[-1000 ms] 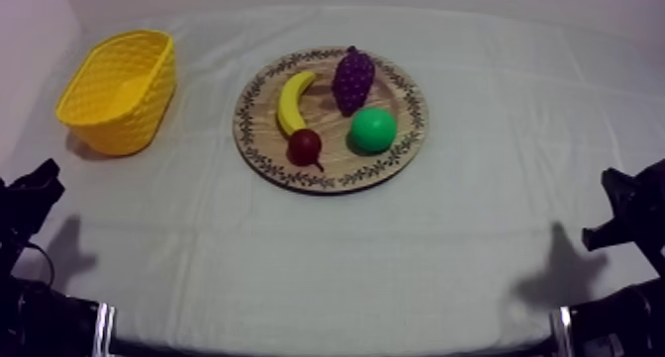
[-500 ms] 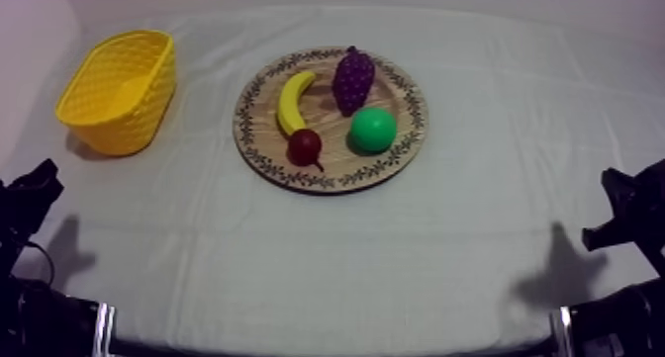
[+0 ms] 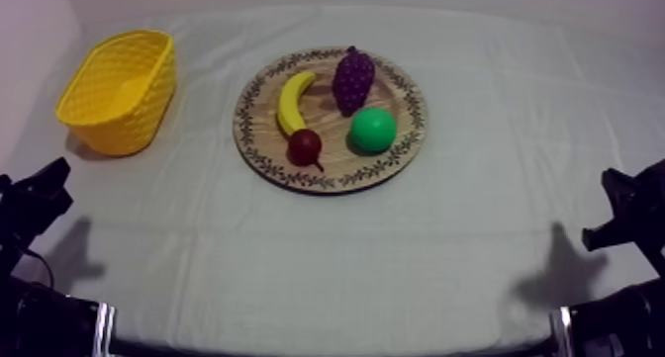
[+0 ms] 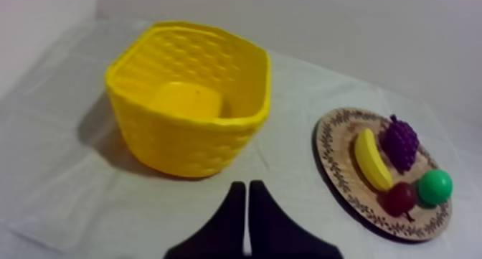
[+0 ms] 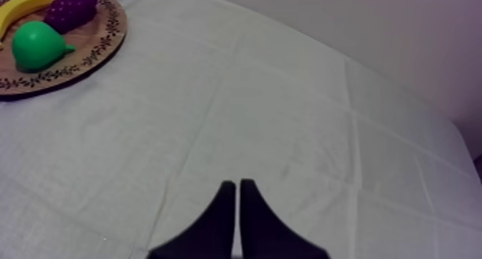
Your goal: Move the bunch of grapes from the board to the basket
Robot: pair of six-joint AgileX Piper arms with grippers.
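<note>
Your grapes (image 3: 353, 77) sit at the far side of the board (image 3: 332, 168), just beside the banana (image 3: 293, 99) and pear (image 3: 373, 130), well apart from the far-left basket (image 3: 124, 124). The left gripper (image 4: 247, 184) and right gripper (image 5: 237, 183) have their fingers pressed together. A reach that is unopened or off-centre could knock the neighbouring fruit.

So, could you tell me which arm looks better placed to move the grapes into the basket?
Left, probably. The yellow basket stands on its side of the table, and the left gripper faces both it and the bunch of grapes on the wooden board. The right gripper is far from the basket.
</note>
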